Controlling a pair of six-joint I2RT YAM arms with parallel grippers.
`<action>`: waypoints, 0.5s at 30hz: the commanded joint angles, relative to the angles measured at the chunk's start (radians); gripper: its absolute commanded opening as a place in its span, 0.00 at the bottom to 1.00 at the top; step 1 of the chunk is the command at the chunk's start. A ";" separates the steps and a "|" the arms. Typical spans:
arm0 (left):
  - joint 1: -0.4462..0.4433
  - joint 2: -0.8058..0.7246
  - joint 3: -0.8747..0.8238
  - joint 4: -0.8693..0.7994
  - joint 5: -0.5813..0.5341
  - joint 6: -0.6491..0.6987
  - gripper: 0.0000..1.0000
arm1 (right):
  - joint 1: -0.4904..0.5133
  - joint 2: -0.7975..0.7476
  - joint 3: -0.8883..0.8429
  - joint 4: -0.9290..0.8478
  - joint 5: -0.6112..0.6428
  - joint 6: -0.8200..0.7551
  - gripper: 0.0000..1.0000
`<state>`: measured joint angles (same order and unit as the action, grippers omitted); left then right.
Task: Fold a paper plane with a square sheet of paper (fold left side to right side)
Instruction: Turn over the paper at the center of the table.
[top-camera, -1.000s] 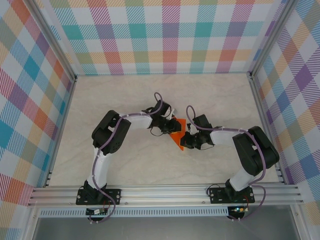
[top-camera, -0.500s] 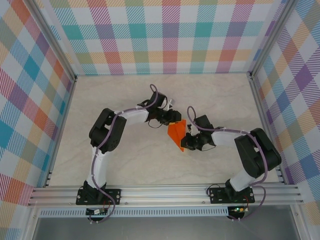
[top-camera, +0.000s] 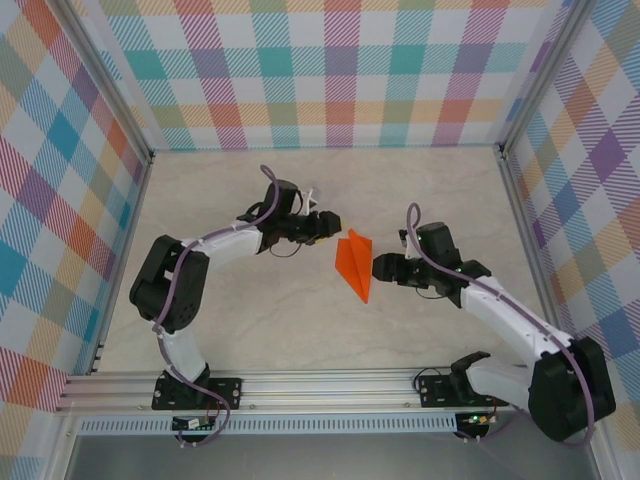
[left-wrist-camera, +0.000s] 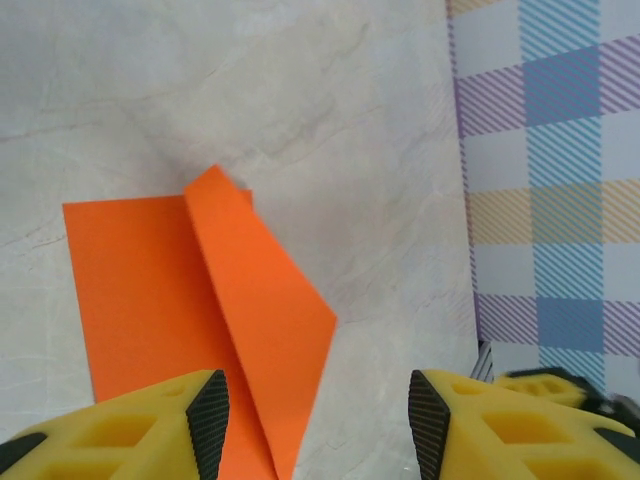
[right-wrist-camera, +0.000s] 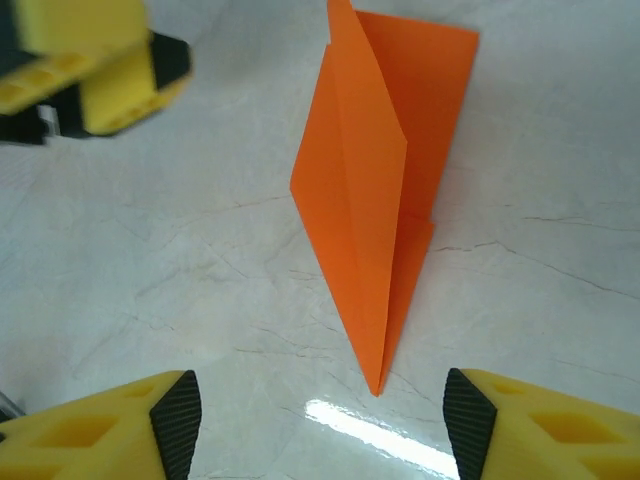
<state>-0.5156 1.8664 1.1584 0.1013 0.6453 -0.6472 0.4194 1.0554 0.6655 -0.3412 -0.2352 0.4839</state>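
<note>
Right gripper (top-camera: 380, 266), jaws released and holding nothing, sits just beside the paper plane (top-camera: 355, 265). It's lying loose mid-counter (top-camera: 250, 320), one flap standing up. Left gripper (top-camera: 327, 226) is just past it, jaws released as well. Nothing pins that flap, so I'd guess it springs open. Underside creases are hidden.

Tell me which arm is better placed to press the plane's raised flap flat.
Right, probably. Its open jaws face the plane squarely, the raised flap centred between them. The left arm's jaws, also open, sit off the plane's far end, the paper off to one side of them.
</note>
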 joint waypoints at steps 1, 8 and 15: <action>-0.028 0.086 0.033 0.036 0.006 -0.028 0.52 | -0.001 -0.084 -0.025 -0.066 0.043 0.003 0.74; -0.064 0.251 0.177 0.017 0.031 -0.036 0.50 | -0.001 -0.233 -0.057 -0.100 0.040 0.015 0.80; -0.084 0.344 0.262 0.051 0.068 -0.077 0.40 | -0.001 -0.298 -0.065 -0.126 0.047 0.019 0.87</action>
<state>-0.5842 2.1830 1.3800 0.1219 0.6796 -0.7055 0.4194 0.7738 0.6147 -0.4427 -0.1936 0.4934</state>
